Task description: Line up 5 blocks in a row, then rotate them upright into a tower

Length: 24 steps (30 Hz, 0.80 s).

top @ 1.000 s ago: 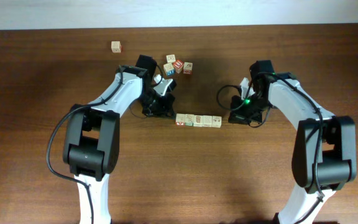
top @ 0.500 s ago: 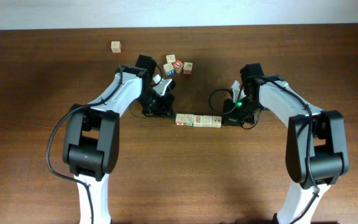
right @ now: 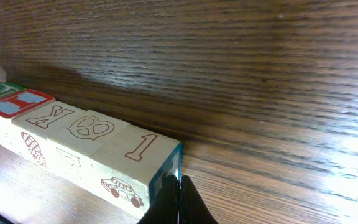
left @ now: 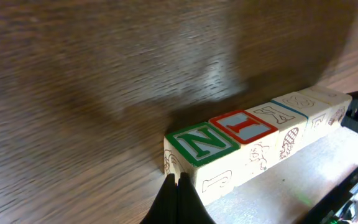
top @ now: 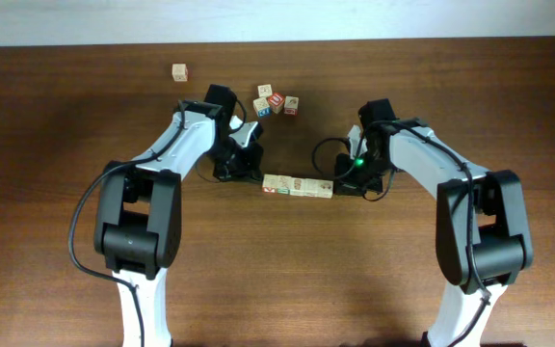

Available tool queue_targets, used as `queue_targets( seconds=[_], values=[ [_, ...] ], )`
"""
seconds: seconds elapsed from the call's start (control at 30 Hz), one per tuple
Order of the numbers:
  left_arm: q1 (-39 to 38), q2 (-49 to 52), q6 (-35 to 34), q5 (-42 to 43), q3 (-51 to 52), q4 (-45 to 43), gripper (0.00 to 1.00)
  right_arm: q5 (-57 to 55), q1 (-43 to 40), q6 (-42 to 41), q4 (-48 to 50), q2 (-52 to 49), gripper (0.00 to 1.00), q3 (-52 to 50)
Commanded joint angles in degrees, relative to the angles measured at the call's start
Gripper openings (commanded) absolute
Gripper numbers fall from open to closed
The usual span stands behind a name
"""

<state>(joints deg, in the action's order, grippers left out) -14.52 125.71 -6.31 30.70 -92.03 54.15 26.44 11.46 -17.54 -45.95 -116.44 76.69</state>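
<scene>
While pinched fully shut with nothing held, meets the row of five blocks (top: 298, 186) from both ends.

On the left end effector (left: 178, 186), fingers closed to a single point, set at the lower corner of the green-N cube (left: 201, 143) and seemingly touching its end face. Next along from there, the red-I cube (left: 244, 126), then the X cube (left: 284, 112), then two paler tops running off toward the other arm.

On the right end effector (right: 179, 186), fingers also closed to a point and empty, set against the blue-edged end face of the 1 cube (right: 145, 149), with a small car printed on that cube's side. Beyond it the 8 cube (right: 89, 127), and so on back toward the N end.

From overhead, five cubes end to end in one straight line on the brown desk (top: 66, 145), lying between the two tips, the right end a little nearer the arm bases.

Farther back on the desk, well apart from the row, a loose cluster of printed cubes (top: 276, 100). Off alone toward the far left, a single pale cube (top: 179, 72).
</scene>
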Motion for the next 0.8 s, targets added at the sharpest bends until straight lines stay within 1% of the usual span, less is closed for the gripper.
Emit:
queue_targets(
  seconds=[0.0, 0.17, 0.2, 0.27, 0.33, 0.5, 0.6, 0.7, 0.77],
  values=[
    [0.9, 0.3, -0.5, -1.0, 0.3, 0.2, 0.00, 2.1, 2.0, -2.5, 1.4, -0.5, 0.04, -0.2],
    [5.5, 0.3, -0.5, -1.2, 0.3, 0.5, 0.00, 2.8, 2.8, -4.0, 3.2, -0.5, 0.04, -0.2],
    [6.7, 0.3, 0.1, -1.0, 0.3, 0.6, 0.00, 2.7, 2.8, -4.0, 3.4, -0.5, 0.04, -0.2],
    [8.6, 0.3, 3.6, 0.3, 0.3, 0.8, 0.00, 2.7, 2.8, -4.0, 4.0, -0.7, 0.04, -0.2],
    [10.3, 0.3, 4.7, 0.4, 0.3, 1.7, 0.00, 3.0, 2.8, -4.2, 4.7, -1.2, 0.04, -0.2],
    [10.5, 0.3, 6.4, 2.1, 0.3, 2.4, 0.00, 2.9, 2.5, -4.5, 4.7, -1.3, 0.04, -0.2],
    [10.5, 0.3, 8.6, 4.3, 0.3, 3.3, 0.00, 3.2, 0.5, -4.6, 2.7, -1.2, 0.04, -0.2],
    [10.5, 0.3, 9.7, 6.0, 0.3, 3.8, 0.00, 6.3, -1.9, -1.7, 2.3, -1.3, 0.04, -0.2],
    [10.5, 0.3, 10.9, 6.8, 0.3, 3.4, 0.00, 6.5, -2.4, -0.2, 2.3, -1.3, 0.04, -0.2]
  ],
)
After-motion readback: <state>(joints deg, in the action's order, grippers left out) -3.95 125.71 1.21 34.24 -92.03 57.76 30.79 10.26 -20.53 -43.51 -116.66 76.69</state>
